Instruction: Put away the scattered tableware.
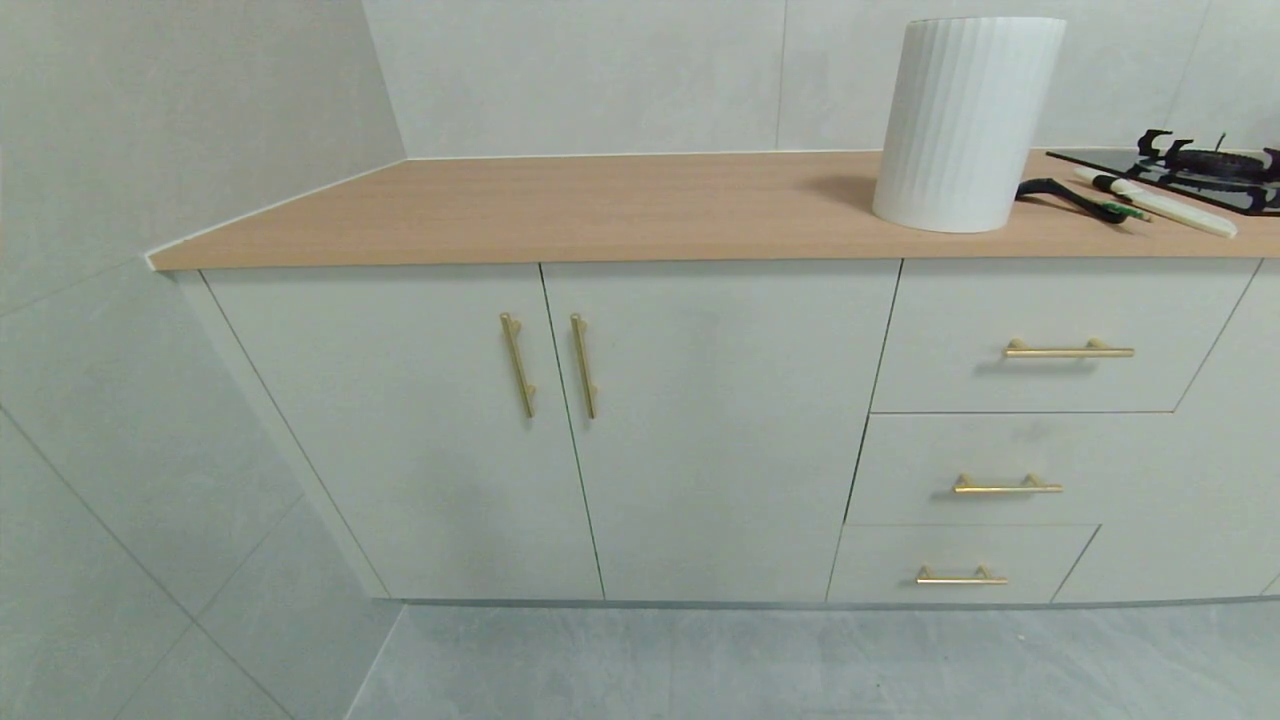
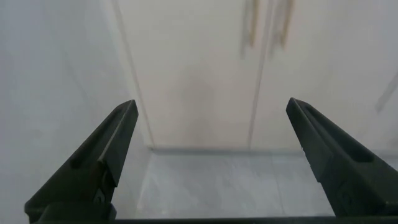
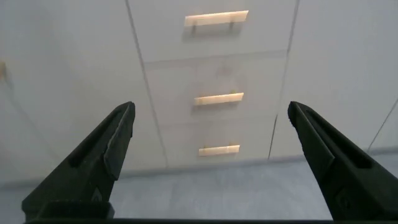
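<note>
On the wooden countertop [image 1: 560, 210] at the right lie a black-handled utensil [image 1: 1070, 196] and a white utensil [image 1: 1165, 208], beside a tall white ribbed container [image 1: 962, 122]. My left gripper [image 2: 211, 112] is open and empty, held low in front of the cabinet doors [image 2: 205, 68] above the floor. My right gripper [image 3: 211, 112] is open and empty too, facing the stack of three drawers with gold handles [image 3: 217, 98].
A black gas hob [image 1: 1205, 170] sits at the counter's far right. Two cabinet doors with vertical gold handles [image 1: 550, 365] are shut, and three drawers [image 1: 1040, 350] are shut to their right. A tiled wall closes the left side. Grey floor [image 1: 760, 660] lies below.
</note>
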